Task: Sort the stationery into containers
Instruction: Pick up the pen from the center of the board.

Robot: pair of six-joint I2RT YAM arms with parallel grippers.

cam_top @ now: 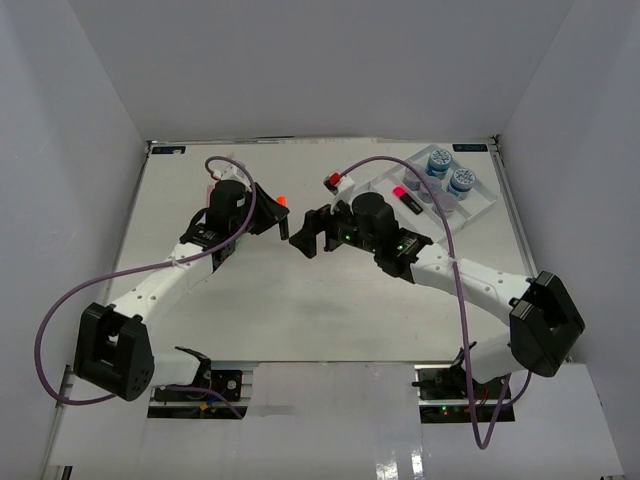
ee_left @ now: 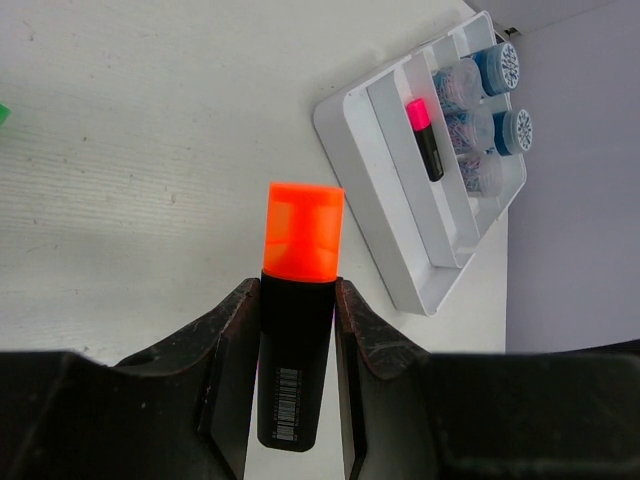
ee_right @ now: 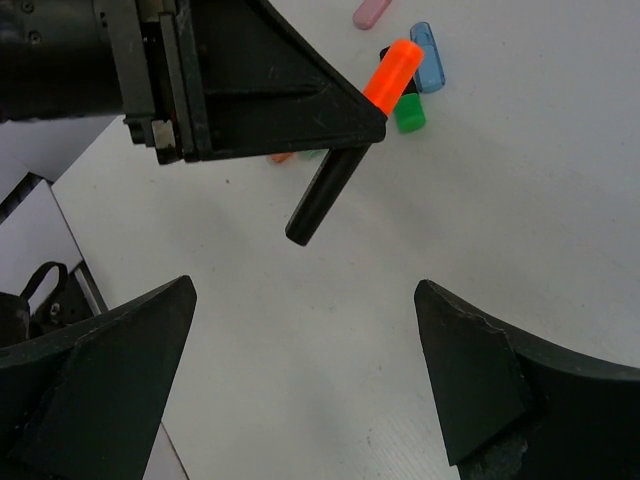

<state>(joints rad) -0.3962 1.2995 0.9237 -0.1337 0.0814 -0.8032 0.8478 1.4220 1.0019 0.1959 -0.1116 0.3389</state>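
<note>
My left gripper (cam_top: pixel 272 212) is shut on an orange-capped marker with a black body (ee_left: pixel 298 300) and holds it above the table, cap pointing forward; it also shows in the right wrist view (ee_right: pixel 390 75). My right gripper (cam_top: pixel 305 233) is open and empty (ee_right: pixel 305 330), facing the left gripper just to its right. The white tray (cam_top: pixel 482 203) stands at the back right. A pink marker (ee_left: pixel 425 135) lies in one of its narrow compartments. Several jars with blue-white lids (cam_top: pixel 438 162) sit in the compartment beside it (ee_left: pixel 495 70).
A red part of my right arm shows by the tray's left end. In the right wrist view blue (ee_right: pixel 428 58), green (ee_right: pixel 408 112) and pink (ee_right: pixel 372 13) markers lie on the table beyond the left gripper. White walls enclose the table.
</note>
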